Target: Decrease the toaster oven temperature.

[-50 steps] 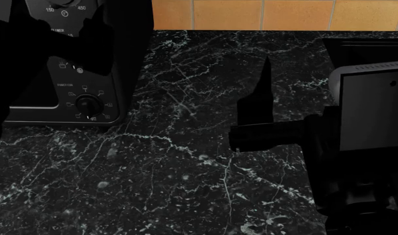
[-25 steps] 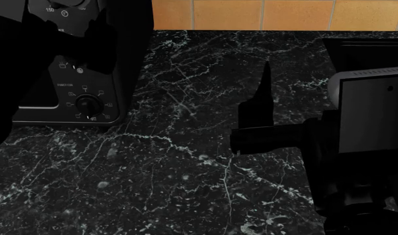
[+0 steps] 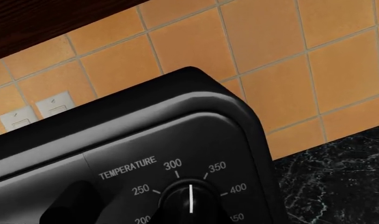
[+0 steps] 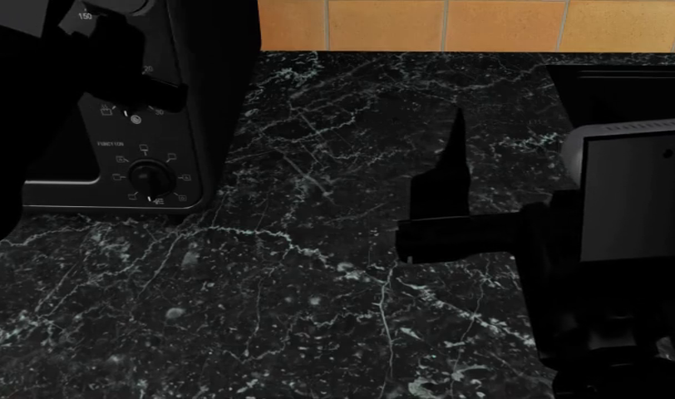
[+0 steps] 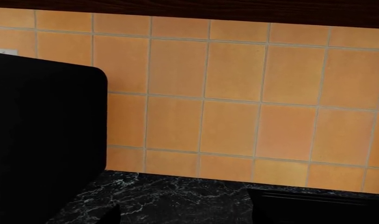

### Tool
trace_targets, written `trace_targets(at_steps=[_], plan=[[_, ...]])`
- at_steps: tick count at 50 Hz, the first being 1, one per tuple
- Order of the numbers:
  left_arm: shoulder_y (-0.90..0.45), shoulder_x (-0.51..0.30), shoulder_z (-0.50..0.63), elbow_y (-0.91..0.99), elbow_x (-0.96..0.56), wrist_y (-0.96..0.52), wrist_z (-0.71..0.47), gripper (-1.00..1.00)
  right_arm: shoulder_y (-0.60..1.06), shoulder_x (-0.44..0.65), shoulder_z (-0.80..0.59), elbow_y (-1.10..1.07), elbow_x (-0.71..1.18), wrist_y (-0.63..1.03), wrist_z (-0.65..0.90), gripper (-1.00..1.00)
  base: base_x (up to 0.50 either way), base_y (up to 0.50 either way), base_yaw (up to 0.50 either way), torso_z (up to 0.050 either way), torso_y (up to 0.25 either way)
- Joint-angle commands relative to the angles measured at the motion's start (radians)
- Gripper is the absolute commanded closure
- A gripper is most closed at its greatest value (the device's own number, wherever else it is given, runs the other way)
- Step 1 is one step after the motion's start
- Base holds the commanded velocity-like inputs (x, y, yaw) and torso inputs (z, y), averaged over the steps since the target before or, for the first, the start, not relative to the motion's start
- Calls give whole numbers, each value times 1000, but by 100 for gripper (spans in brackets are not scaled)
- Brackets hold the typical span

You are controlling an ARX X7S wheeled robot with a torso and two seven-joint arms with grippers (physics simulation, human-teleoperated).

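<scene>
The toaster oven (image 4: 221, 100) stands at the back left of the counter, its knob panel facing me. In the left wrist view (image 3: 177, 107) the temperature knob (image 3: 189, 203) shows close up, its white pointer a little past 300. My left gripper (image 4: 149, 71) is a black silhouette held against the upper panel and hides the timer knob in the head view. Its jaws look open and the temperature knob shows uncovered. My right gripper (image 4: 443, 166) hovers over the counter's middle right, pointing at the wall, open and empty.
The function knob (image 4: 149, 176) sits low on the panel. The black shape with a light grey panel (image 4: 632, 191) at the right is part of my right arm. Black marble counter (image 4: 293, 299), orange tile wall (image 4: 470, 25), two wall outlets (image 3: 52, 105).
My left gripper has moved up the toaster oven's panel toward the top dial, now covering the timer markings. The right arm has shifted only slightly.
</scene>
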Motion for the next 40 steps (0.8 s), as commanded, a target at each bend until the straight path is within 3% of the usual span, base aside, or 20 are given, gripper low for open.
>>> trace_targets(at_steps=[1, 11, 26, 40], plan=[[-31, 13, -16, -72, -66, -31, -10, 100, -3, -15, 26, -4, -11, 2, -6, -100, 11, 0, -6, 0, 0], [-25, 19, -40, -35, -78, -47, -35, 100, -4, -12, 34, -12, -2, 10, -2, -100, 9, -1, -5, 0, 0], [34, 79, -261, -19, -131, -36, -141, 100, -7, -12, 22, -4, 3, 2, 10, -100, -1, 0, 1, 0, 0], [94, 105, -362, -24, -146, 28, -192, 100, -17, -9, 14, 19, 5, -24, 15, -100, -7, 2, 6, 0, 2]])
